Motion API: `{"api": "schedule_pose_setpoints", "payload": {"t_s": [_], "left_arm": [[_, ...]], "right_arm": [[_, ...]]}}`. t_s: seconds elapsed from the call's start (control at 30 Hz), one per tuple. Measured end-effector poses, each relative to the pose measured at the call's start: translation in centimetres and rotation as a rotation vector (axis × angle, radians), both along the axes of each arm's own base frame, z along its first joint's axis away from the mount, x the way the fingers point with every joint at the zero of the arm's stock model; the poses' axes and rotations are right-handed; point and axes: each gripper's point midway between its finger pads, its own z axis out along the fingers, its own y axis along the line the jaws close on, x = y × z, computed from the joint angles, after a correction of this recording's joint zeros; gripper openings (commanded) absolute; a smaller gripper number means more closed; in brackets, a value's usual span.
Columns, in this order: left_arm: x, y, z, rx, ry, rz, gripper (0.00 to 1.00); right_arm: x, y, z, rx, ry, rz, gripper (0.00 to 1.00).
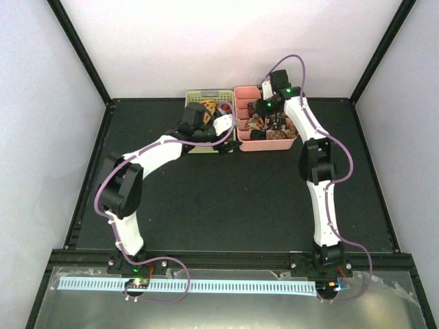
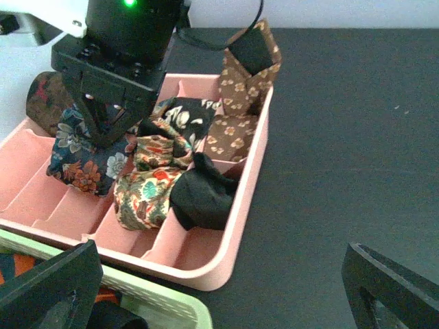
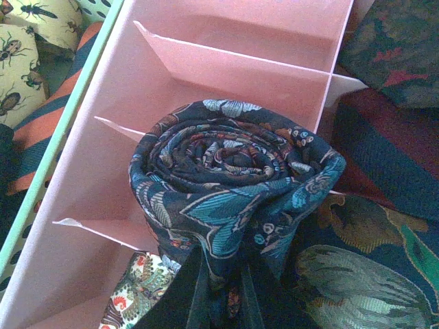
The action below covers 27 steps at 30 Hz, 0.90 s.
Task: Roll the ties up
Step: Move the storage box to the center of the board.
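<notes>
Two hands out at the far end of the counter [image 1: 240,205]. Right hand [image 3: 219,308] closed on a rolled navy flowered tie [image 3: 233,199], pinched low on the coil, spiral end facing the wrist camera. Directly beyond that hand, an open pocket of the pink tray [image 3: 226,62], thin dividers on either side. Roll touching the tray floor or not: cannot tell. Just beside the hand, in neighbouring pockets: a green-and-orange flowered roll [image 2: 144,195], a black roll [image 2: 202,195], a dark roll with pale blossoms [image 2: 182,120] and a brown flowered one [image 2: 236,133] with a tail sticking up. Left hand [image 2: 219,295] spread wide, holding nothing, tray straight ahead of it. Close by its left finger, the green basket [image 2: 158,291], with a yellow insect-print tie [image 3: 27,41] and an orange striped one [image 3: 55,103] inside.
</notes>
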Motion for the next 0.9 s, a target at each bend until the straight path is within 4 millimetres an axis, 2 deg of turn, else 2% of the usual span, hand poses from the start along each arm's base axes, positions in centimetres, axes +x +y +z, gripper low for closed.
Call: {"api": "schedule_pose_setpoints", "payload": {"t_s": [0.13,0.4,0.53,0.67,0.83,0.9], "left_arm": [[1.8,-0.9,-1.9,0.067,-0.036,-0.023,0.99],[5.0,-4.9,-6.7,0.213,-0.032,-0.129,0.98],[4.4,-5.7,-8.6,0.293,-0.021,-0.178,0.95],[2.7,-6.2,-10.2,0.374,-0.003,-0.228,0.92],[0.7,-6.7,-11.6,0.438,0.018,-0.279,0.85],[0.7,-6.8,-11.5,0.458,0.006,-0.278,0.83]], "right_arm": [[0.0,0.0,-0.1,-0.002,0.001,0.0,0.02],[0.0,0.0,-0.2,0.0,0.0,0.001,0.01],[0.0,0.0,-0.3,-0.001,0.0,0.001,0.02],[0.0,0.0,-0.3,-0.003,-0.001,0.004,0.02],[-0.1,-0.1,-0.2,-0.006,-0.001,0.007,0.02],[-0.2,-0.1,-0.1,-0.007,-0.001,0.008,0.02]]}}
